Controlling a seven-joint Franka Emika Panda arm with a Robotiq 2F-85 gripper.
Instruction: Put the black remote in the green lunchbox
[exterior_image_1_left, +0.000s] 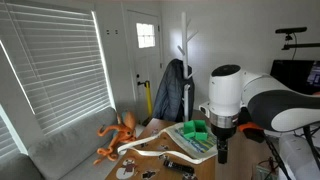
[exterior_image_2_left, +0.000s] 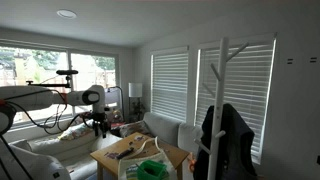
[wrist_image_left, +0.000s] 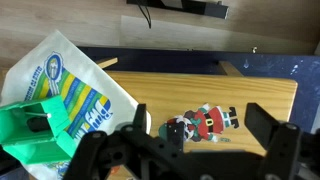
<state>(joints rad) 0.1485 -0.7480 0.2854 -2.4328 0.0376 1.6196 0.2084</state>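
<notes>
The black remote (exterior_image_1_left: 180, 163) lies flat near the front of the wooden table (exterior_image_1_left: 203, 168); its end shows in the wrist view. The green lunchbox (exterior_image_1_left: 192, 131) stands on a pale striped bag (exterior_image_1_left: 200, 146). It also shows at the left edge of the wrist view (wrist_image_left: 24, 138) and low in an exterior view (exterior_image_2_left: 151, 170). My gripper (exterior_image_1_left: 222, 148) hangs above the table beside the lunchbox. In the wrist view it (wrist_image_left: 203, 120) is open and empty, above a small Santa figure (wrist_image_left: 207, 121).
An orange octopus toy (exterior_image_1_left: 118, 136) sits on the grey sofa (exterior_image_1_left: 70, 145). A white cord ring (exterior_image_1_left: 140, 150) and small dark bits lie on the table's near side. A coat rack with a dark jacket (exterior_image_1_left: 172, 90) stands behind. The striped bag (wrist_image_left: 85, 95) lies under the lunchbox.
</notes>
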